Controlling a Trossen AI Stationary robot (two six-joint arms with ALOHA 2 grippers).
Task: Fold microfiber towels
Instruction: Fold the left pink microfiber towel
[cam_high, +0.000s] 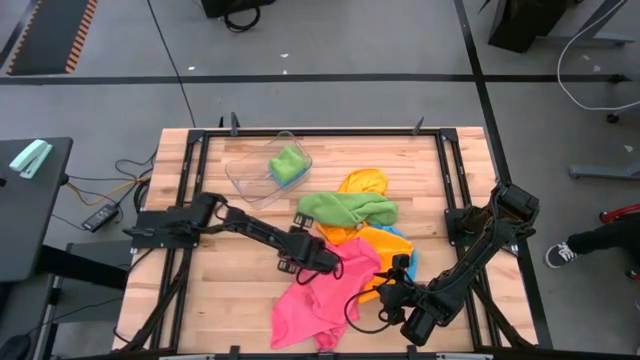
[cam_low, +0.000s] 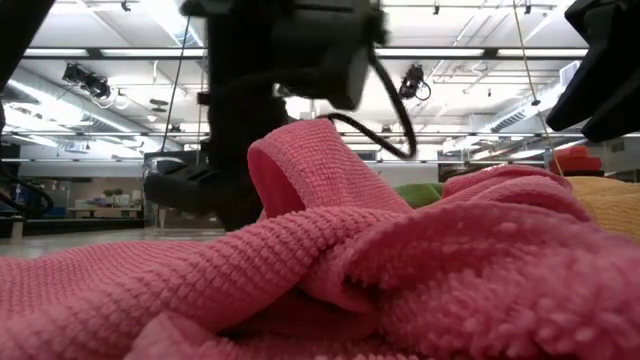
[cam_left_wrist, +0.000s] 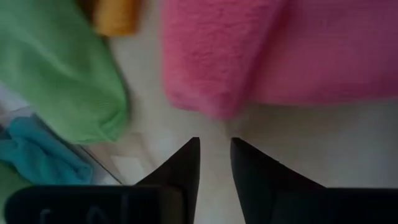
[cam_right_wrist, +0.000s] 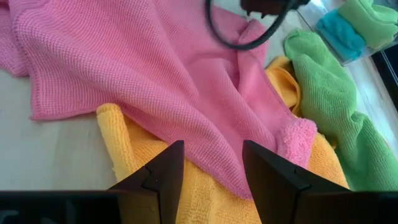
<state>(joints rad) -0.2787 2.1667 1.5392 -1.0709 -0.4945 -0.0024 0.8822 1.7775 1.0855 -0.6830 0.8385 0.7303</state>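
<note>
Two tools work a crumpled pink towel (cam_high: 318, 295) on the desk (cam_high: 240, 290): left tool (cam_left_wrist: 214, 163) narrowly parted, empty; right tool (cam_right_wrist: 211, 163) parted wider, also empty.

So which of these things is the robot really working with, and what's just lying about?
Part of the job:
- pink towel
- orange towels
- green towel
- clear plastic tub with the folded towels
- left gripper, right gripper

Lying about:
- cables on the floor
</note>
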